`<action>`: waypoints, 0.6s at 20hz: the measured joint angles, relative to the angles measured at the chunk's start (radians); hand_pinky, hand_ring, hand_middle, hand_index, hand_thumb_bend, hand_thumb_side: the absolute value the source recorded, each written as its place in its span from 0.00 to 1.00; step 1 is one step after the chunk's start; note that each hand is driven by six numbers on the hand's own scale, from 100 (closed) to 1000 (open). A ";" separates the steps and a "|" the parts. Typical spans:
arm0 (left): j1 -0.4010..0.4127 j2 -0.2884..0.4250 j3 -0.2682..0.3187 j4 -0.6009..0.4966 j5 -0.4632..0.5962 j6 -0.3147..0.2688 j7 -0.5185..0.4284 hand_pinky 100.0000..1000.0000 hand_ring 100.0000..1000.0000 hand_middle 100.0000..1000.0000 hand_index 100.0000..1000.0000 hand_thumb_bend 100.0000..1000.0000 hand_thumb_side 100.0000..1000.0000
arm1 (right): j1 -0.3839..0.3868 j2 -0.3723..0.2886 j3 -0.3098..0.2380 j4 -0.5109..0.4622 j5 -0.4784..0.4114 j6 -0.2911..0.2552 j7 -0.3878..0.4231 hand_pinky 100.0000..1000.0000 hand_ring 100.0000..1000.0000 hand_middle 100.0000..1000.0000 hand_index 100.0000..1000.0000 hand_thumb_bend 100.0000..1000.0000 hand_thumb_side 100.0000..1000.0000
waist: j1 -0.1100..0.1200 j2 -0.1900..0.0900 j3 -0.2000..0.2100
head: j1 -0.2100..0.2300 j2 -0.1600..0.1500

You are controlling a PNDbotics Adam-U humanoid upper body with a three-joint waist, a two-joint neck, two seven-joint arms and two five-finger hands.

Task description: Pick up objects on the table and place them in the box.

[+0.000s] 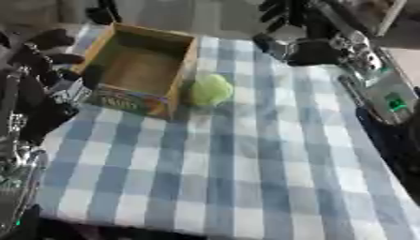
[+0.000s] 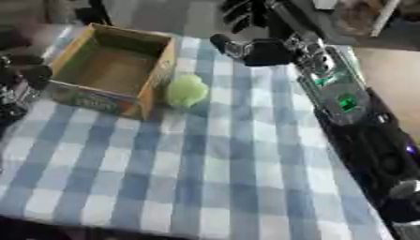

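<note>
Left hand (image 1: 41,51) sits just left of the box (image 1: 144,70), fingers curled, holding nothing. Right hand (image 1: 283,11) is up beyond the green object (image 1: 211,89); fingers open, holding nothing.

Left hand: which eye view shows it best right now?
The left eye view. There the left hand shows with dark curled fingers beside the box, holding nothing I can see. The right eye view catches only part of it at the picture's left edge, too little to read.
</note>
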 measured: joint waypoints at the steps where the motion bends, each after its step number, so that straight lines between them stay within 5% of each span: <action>1: -0.002 -0.002 -0.002 -0.002 0.001 0.000 -0.002 0.48 0.62 0.69 0.80 0.64 0.31 | -0.011 0.008 0.000 0.029 0.014 -0.004 0.003 0.60 0.69 0.67 0.83 0.36 0.10 | 0.000 0.002 0.006 | -0.004 0.000; 12: -0.025 -0.007 -0.016 -0.003 0.005 0.001 -0.019 0.48 0.62 0.69 0.80 0.65 0.31 | -0.115 0.089 -0.008 0.314 0.197 -0.079 0.038 0.77 0.84 0.79 0.87 0.42 0.22 | -0.001 0.012 0.050 | -0.029 0.000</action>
